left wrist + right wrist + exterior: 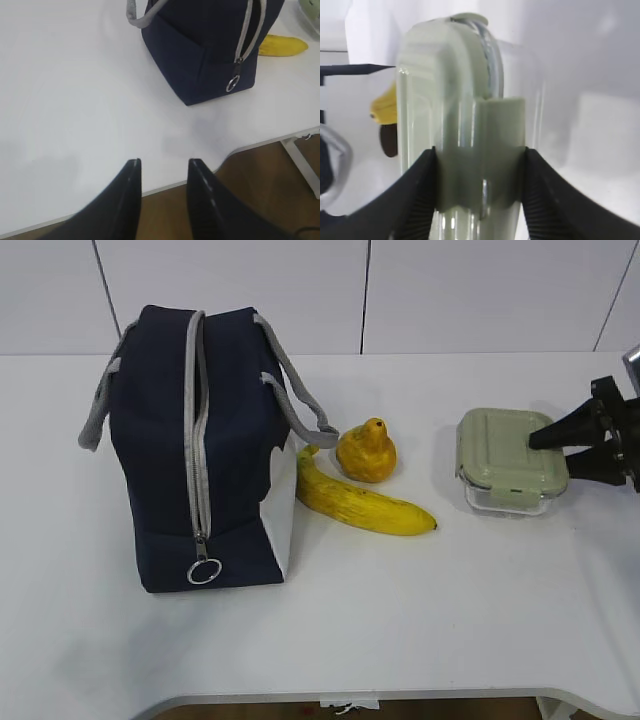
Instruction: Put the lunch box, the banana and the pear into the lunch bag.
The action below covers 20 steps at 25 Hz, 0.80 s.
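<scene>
The navy lunch bag (150,470) stands at the left, its grey zipper (198,440) facing front with the ring pull (204,570) at the low end. The banana (365,505) lies right of the bag, and the pear (366,452) sits just behind the banana. The lunch box (505,455) with its green lid is held just above the table at the right. My right gripper (552,455) is shut on the lunch box's right end, a finger on each side of its clip (480,165). My left gripper (164,162) is open and empty over the table's front edge, short of the bag (200,55).
The white table (400,620) has a curved front edge (260,145) near my left gripper, with brown floor below. A white wall runs along the back. A white table leg (302,162) shows under the front edge. The banana's tip (282,46) shows beyond the bag.
</scene>
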Available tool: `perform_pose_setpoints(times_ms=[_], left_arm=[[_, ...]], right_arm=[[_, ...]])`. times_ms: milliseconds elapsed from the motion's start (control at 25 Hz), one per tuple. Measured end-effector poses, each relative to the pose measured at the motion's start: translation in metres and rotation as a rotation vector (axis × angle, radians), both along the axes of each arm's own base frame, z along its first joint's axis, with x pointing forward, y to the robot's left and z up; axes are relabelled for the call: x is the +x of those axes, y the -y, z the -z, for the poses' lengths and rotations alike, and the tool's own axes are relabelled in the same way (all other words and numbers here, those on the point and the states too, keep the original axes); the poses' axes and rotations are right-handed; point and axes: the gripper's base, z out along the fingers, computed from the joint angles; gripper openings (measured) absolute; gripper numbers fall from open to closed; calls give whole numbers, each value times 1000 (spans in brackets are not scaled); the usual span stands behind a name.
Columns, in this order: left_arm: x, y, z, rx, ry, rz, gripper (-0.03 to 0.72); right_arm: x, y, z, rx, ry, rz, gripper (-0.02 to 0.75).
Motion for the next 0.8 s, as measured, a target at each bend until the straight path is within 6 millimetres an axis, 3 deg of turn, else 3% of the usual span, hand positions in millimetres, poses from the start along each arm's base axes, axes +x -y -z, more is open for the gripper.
perform_pose_setpoints(times_ms=[120, 160, 360, 440, 480, 560, 760, 800], left_arm=[[5, 2, -7, -17, -22, 9, 240], [8, 6, -20, -55, -29, 26, 240], [50, 17, -35, -151, -174, 36, 241], [47, 21, -44, -208, -158, 67, 251], [79, 27, -42, -242, -261, 53, 265], [93, 30, -44, -274, -292, 51, 287], [157, 38, -45, -298, -435, 22, 369], [157, 38, -45, -298, -435, 22, 369]], right_arm=[[-3, -5, -26, 1, 17, 24, 372], [-5, -6, -37, 1, 27, 32, 372], [-12, -21, -75, -14, 93, 16, 372], [-15, -32, -88, -6, 124, -5, 372], [-16, -39, -94, -1, 138, -20, 372], [-17, -50, -103, 5, 159, -46, 372], [-11, -90, -124, 8, 210, -145, 372], [-10, -96, -128, 9, 222, -163, 372]])
